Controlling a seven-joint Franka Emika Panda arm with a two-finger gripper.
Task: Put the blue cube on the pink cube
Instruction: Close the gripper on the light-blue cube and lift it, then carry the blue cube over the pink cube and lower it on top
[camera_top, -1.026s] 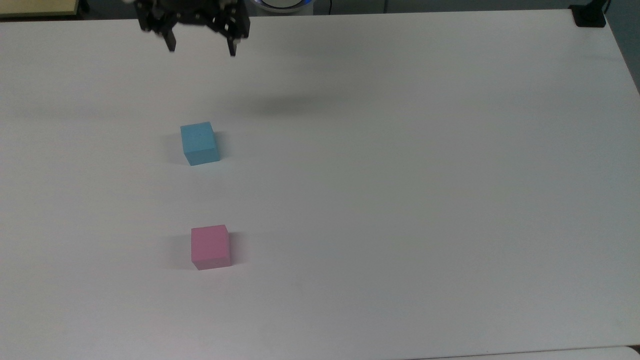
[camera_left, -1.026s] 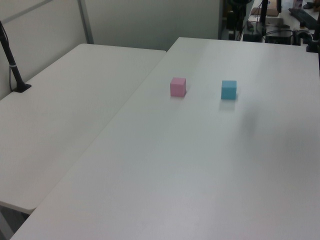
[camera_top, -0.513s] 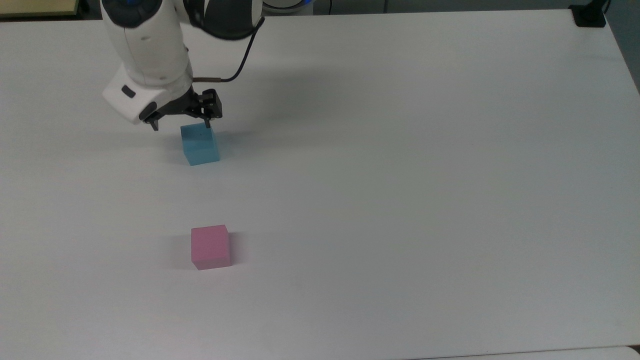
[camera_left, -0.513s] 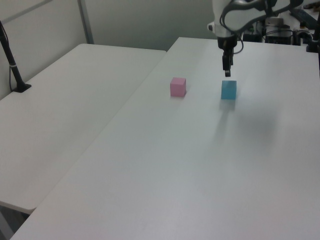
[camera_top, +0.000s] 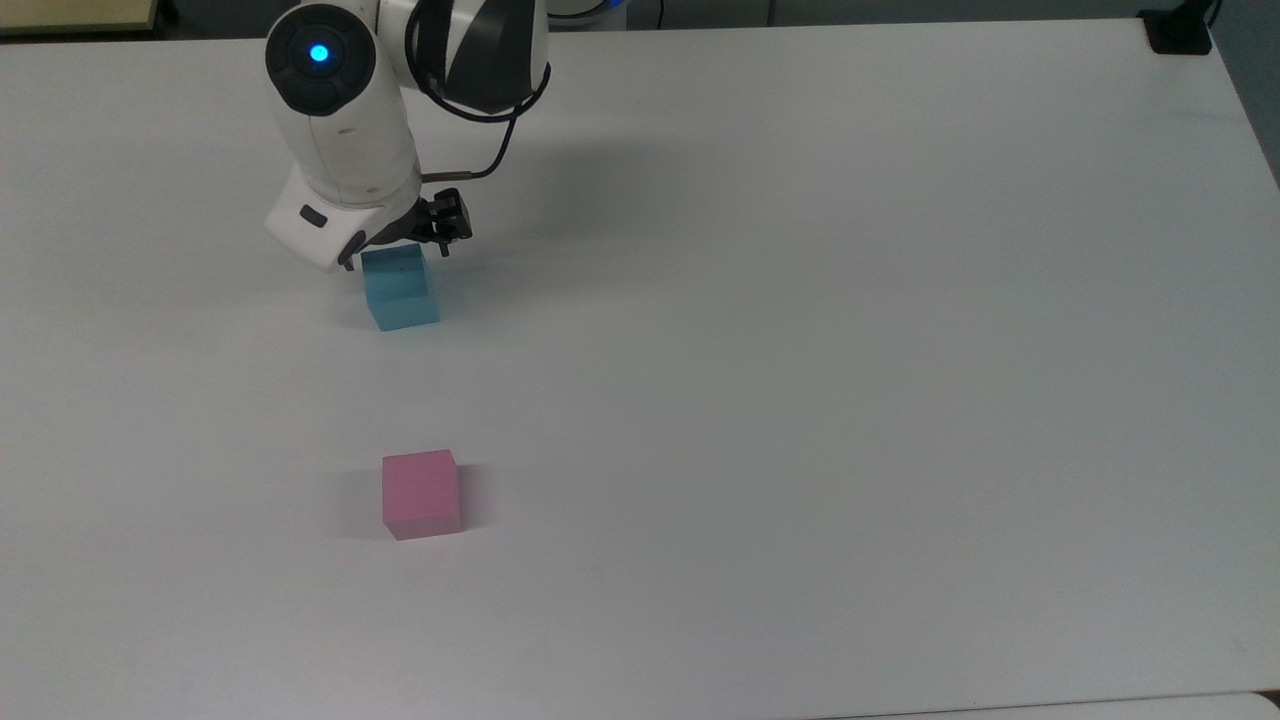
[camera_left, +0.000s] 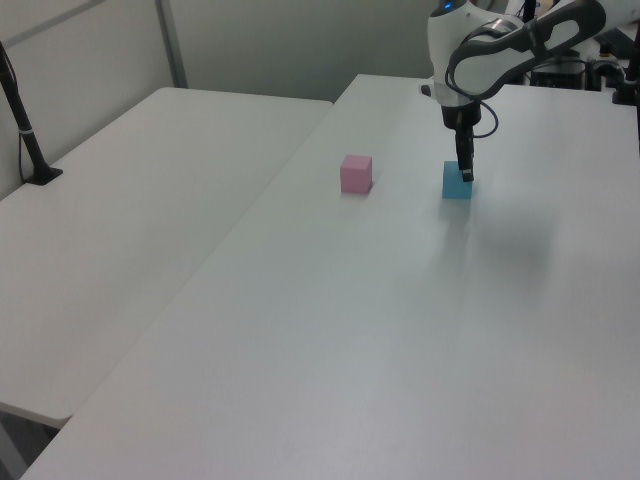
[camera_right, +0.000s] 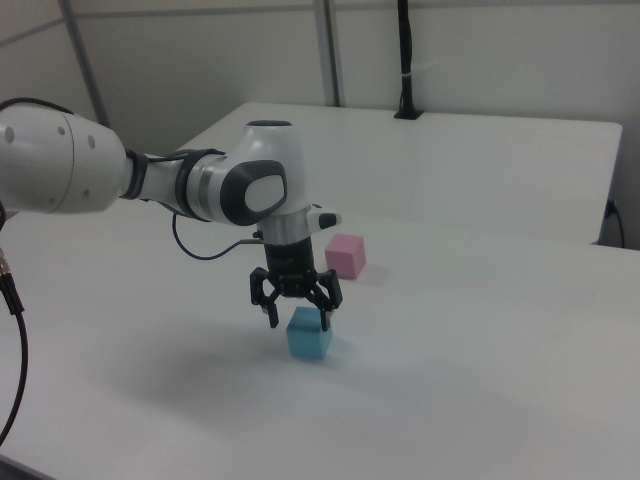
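The gripper (camera_right: 297, 318) hangs spread apart, straddling the top of the blue cube (camera_right: 309, 334). It should sink lower, centred and square to the faces, before closing; the pink cube (camera_right: 345, 256) waits well apart on the bench (camera_right: 500, 380).

A plain white matte tabletop (camera_left: 330, 330) adjoins a second white table (camera_left: 130, 220); pale partition walls (camera_left: 290, 45) stand behind.

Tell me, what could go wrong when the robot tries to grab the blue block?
The gripper is open, its fingers straddling the top of the blue cube. One finger looks very near a top edge, so it might land on the cube or nudge it instead of sliding past. If it closes too high up, the cube could slip out on the way. The pink cube is just as small, so a slightly off drop could topple.
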